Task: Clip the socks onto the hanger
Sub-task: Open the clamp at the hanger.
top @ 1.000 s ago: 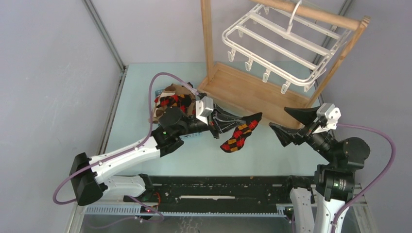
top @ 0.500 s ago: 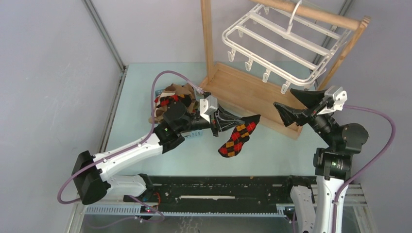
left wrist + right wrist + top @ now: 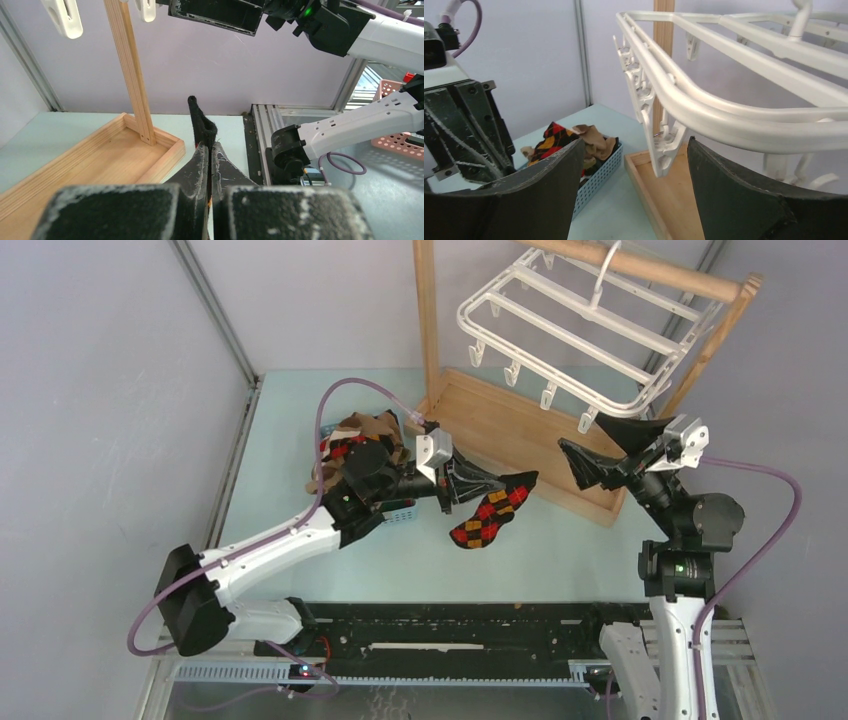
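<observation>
The left gripper [image 3: 452,480] is pinched shut on one end of an argyle sock [image 3: 488,520] dangling mid-frame, and the right gripper [image 3: 585,438] gapes wide just by a clip [image 3: 667,144] of the hanger [image 3: 590,330] at upper right. I'd have the right one squeeze that clip open before the sock's end goes up to it. The wooden stand [image 3: 510,430] lies between the two arms, and spare socks [image 3: 350,445] fill the basket [image 3: 398,513] at centre left.

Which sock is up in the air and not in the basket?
The argyle sock with red and orange diamonds: the left gripper pinches it, and it dangles above the table. The other socks lie heaped in the blue basket.
</observation>
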